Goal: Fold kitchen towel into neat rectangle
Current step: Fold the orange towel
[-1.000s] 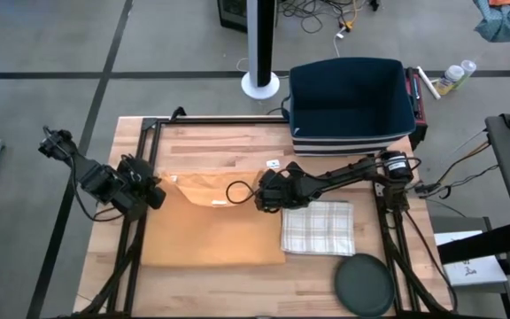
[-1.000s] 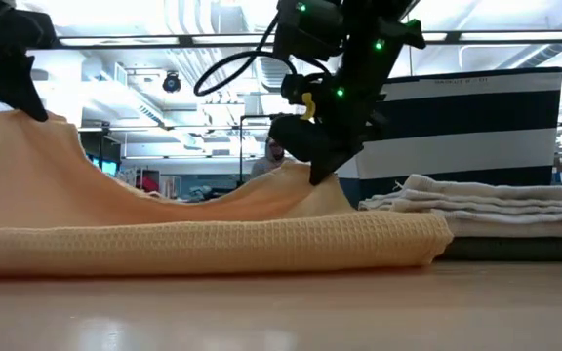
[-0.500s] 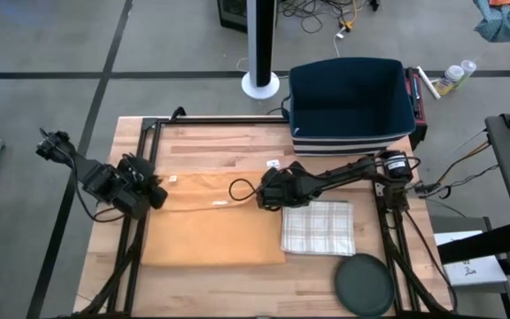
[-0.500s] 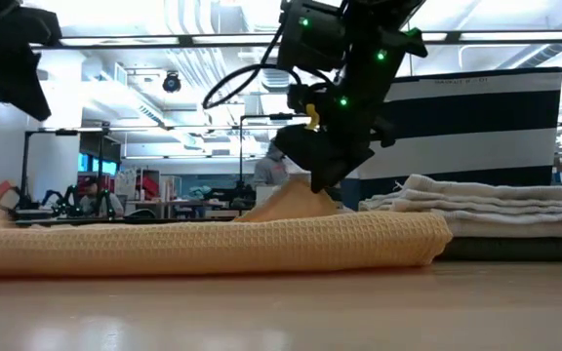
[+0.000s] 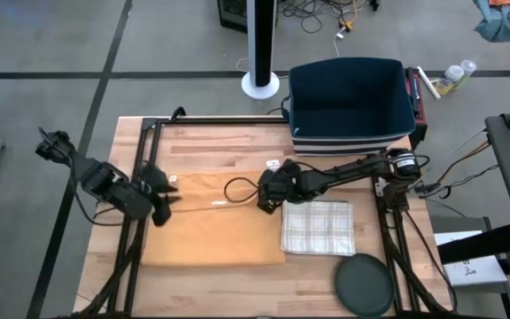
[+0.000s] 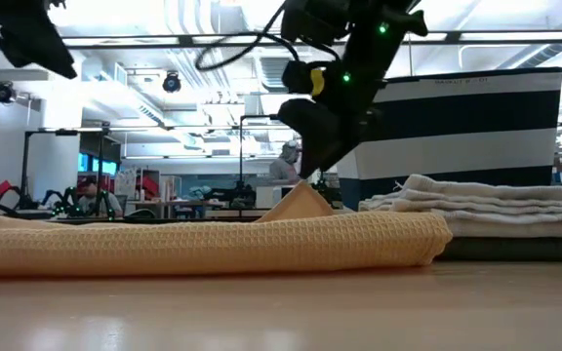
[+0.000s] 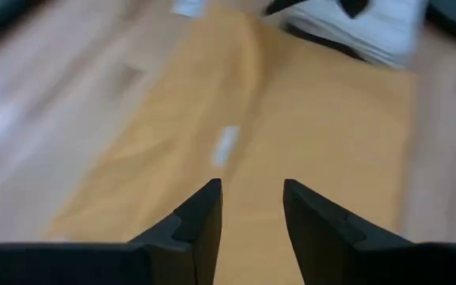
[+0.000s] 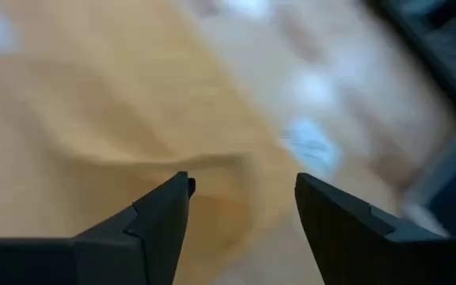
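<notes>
— Anything readable from where you stand? Labels, logos?

— Nothing legible. There's a small white tag [image 5: 220, 202] on the tan waffle-weave kitchen towel [image 5: 211, 232] and a white sticker [image 5: 273, 164] on the wooden table [image 5: 211, 142] near the right arm, but any print on either is too small to make out.

— And the cloth itself?

— Flat now, folded over on the left-centre of the table. A second ago its far edge hung in the air, pinched at both corners; half a second ago it was coming down. Now it has dropped, with only a little peak standing at the corner under the right gripper [image 6: 305, 175].

— So they've let go?

— Both have. The left gripper [image 5: 162, 202] has its fingers parted with bare cloth showing between them in its wrist camera, and it has lifted off the towel's left edge. The right gripper's fingers are spread wide above that raised corner, nothing between them.

— What else is on the bench?

— A folded white plaid dish cloth [image 5: 318, 228] just right of the tan towel, a dark round disc [image 5: 366, 284] near the front edge, and a navy striped fabric bin [image 5: 351, 105] at the back.
</notes>
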You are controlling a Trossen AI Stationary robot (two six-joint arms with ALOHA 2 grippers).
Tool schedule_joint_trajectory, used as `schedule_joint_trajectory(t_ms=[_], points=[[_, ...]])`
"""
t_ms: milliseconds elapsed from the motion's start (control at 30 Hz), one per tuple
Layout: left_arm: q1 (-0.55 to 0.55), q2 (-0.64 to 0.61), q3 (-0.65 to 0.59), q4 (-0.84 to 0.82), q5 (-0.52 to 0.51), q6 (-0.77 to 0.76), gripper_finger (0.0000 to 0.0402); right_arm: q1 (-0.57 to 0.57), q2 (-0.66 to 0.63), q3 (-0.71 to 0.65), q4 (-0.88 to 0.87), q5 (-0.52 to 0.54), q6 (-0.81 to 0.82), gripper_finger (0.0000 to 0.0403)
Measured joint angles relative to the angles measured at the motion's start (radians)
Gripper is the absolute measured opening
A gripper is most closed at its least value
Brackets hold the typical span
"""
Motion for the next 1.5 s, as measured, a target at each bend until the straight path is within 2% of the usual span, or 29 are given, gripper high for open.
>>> schedule_joint_trajectory(t_ms=[133, 200, 267, 400, 500, 633, 800, 1000, 1300, 1500], points=[[0.000, 0.041, -0.125, 0.224, 0.045, 0.056, 0.0116, 0.008, 0.026, -0.004, 0.206, -0.222, -0.151, 0.0215], [0.000, 0.070, -0.195, 0.337, 0.048, 0.055, 0.0115, 0.009, 0.046, -0.004, 0.303, -0.287, -0.174, 0.0210], [0.000, 0.105, -0.268, 0.473, 0.055, 0.051, 0.0114, 0.009, 0.067, 0.003, 0.373, -0.318, -0.207, 0.0205], [0.002, 0.186, -0.404, 0.755, 0.069, 0.049, 0.0114, 0.009, 0.128, 0.003, 0.390, -0.341, -0.267, 0.0199], [0.002, 0.258, -0.467, 0.877, 0.070, 0.044, 0.0114, 0.009, 0.179, 0.033, 0.395, -0.369, -0.268, 0.0201], [0.002, 0.347, -0.488, 0.896, 0.070, 0.031, 0.0114, 0.009, 0.256, 0.102, 0.393, -0.359, -0.298, 0.0204], [0.002, 0.460, -0.490, 0.909, 0.073, 0.030, 0.0114, 0.005, 0.325, 0.191, 0.381, -0.215, -0.373, 0.0204], [0.002, 0.566, -0.484, 0.948, 0.070, 0.031, 0.0114, 0.003, 0.381, 0.286, 0.394, -0.210, -0.501, 0.0207], [0.002, 0.591, -0.486, 0.989, 0.058, 0.038, 0.0114, -0.007, 0.511, 0.436, 0.390, -0.210, -0.546, 0.0204], [0.000, 0.583, -0.487, 0.981, 0.075, 0.035, 0.0114, -0.029, 0.550, 0.517, 0.351, -0.184, -0.564, 0.0205]])
